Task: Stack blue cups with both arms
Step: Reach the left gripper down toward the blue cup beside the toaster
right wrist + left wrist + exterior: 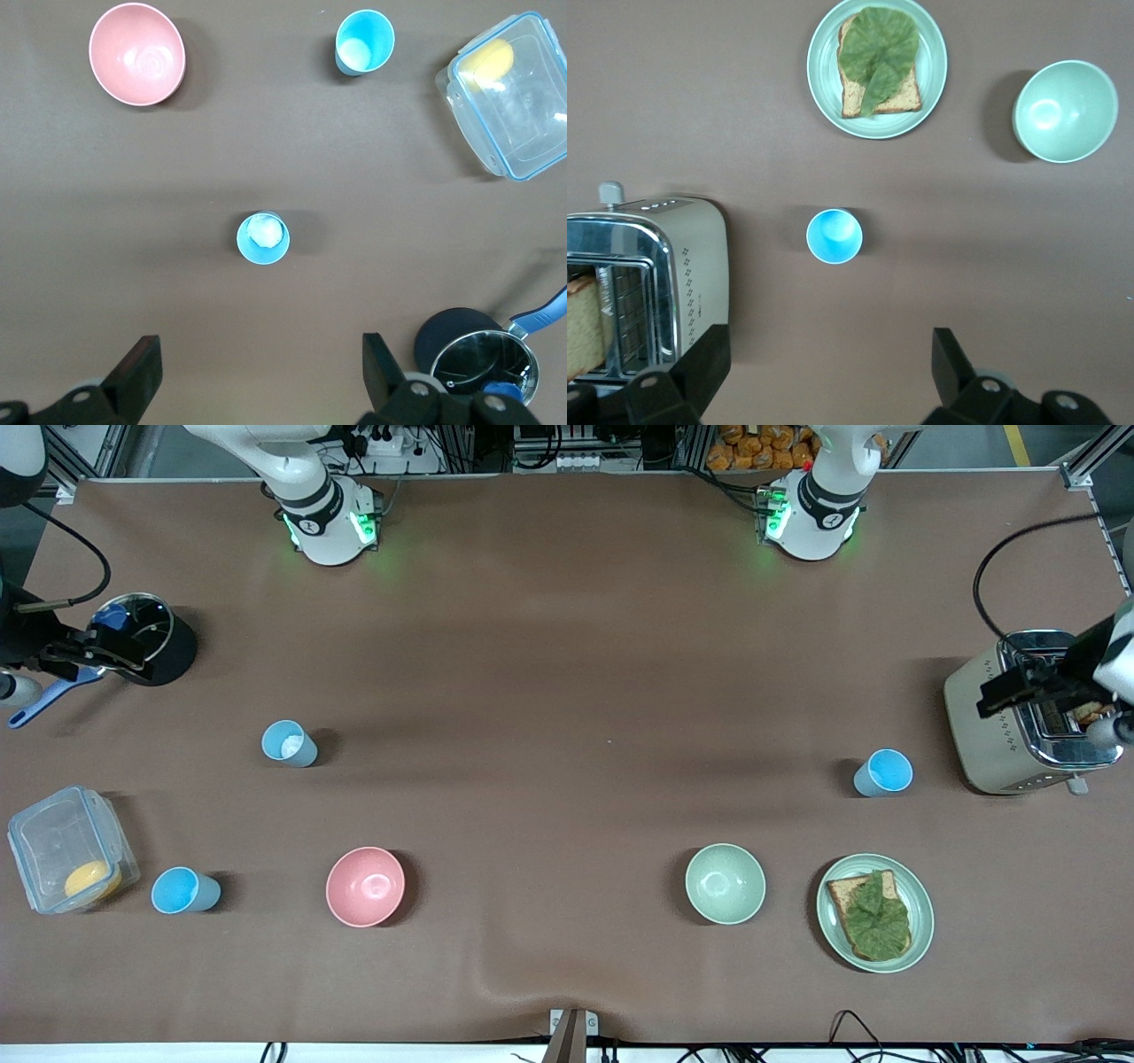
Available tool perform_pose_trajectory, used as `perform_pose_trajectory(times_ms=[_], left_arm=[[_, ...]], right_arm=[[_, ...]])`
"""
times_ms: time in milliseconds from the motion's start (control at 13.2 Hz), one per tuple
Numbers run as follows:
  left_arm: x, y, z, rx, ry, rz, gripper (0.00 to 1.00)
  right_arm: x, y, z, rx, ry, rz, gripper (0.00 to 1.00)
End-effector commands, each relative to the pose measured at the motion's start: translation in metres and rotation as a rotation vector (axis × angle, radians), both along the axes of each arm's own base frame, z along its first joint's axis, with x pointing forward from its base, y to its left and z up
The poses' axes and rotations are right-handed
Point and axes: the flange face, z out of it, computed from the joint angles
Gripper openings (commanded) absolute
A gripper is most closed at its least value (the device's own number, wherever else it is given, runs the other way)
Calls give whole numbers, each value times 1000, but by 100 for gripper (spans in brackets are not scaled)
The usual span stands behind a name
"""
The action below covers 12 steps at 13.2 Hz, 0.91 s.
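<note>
Below the left gripper (824, 372), blue cup (834, 235)

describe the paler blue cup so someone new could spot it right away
Start at the black pot at the right arm's end of the table. The paler cup stands upright nearer the front camera, farther back than the pink bowl. Unlike the other blue cups, its inside looks whitish.

The brown table (567, 646) carries 3 blue cups (289, 743), 2 bowls (365, 886), toaster (1019, 726), plate (917, 908), probably a pot (151, 651).
</note>
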Motion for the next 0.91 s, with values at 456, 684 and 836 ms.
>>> perform_pose_trajectory(times_ms=[456,684,836], left_arm=[[-18,51,-213,45,-24,17,100],[-39,62,-249,38,56,32,100],[-39,74,-272,32,67,51,100]], right_arm=[[0,1,3,-19,12,-11,100],[-1,0,2,-18,20,-11,100],[-1,-2,2,-18,22,-17,100]])
